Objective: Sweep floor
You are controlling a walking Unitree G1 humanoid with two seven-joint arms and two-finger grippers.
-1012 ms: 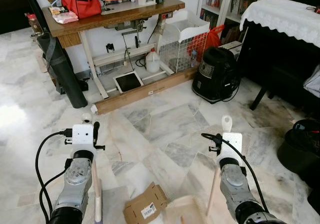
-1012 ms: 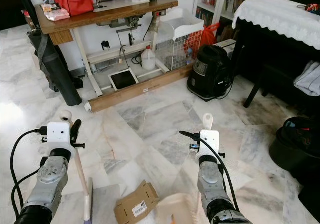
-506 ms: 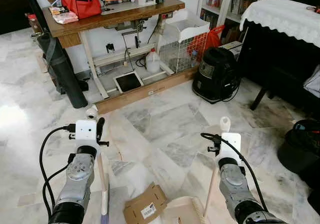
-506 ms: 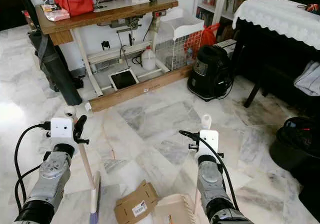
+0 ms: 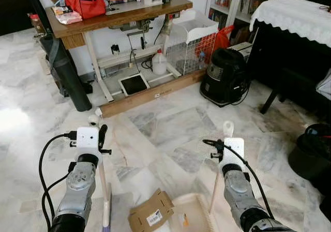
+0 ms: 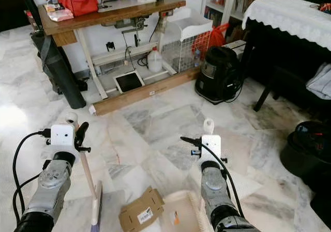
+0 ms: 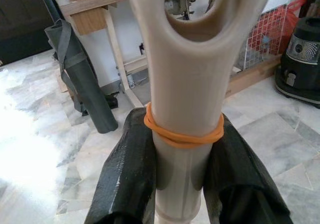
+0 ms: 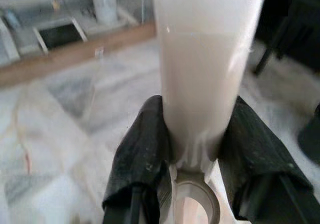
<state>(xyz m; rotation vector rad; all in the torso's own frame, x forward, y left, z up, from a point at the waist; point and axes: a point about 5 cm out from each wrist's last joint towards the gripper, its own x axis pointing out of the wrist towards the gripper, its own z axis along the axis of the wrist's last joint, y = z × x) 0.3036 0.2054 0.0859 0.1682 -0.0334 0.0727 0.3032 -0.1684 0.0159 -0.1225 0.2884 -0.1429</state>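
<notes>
The left gripper [image 7: 181, 184] is clamped on the handle of the broom [image 5: 102, 180], with an orange rubber band [image 7: 183, 136] around the handle just above the fingers [image 7: 127, 179], and the broom head touches the marble floor [image 5: 170, 123] beside a flattened cardboard box [image 5: 151, 212]. The right gripper [image 8: 197, 156] is closed tight on the pale handle of the dustpan [image 5: 217, 172], whose tray lies on the floor just on the right of the box. Farther away, a wooden table [image 5: 119, 15] and a black vacuum cleaner [image 5: 225, 77] stand by the wall.

Two silver arms, white box-shaped wrist housings, black cables looping off each — jaws matte black, long, softly rounded.
</notes>
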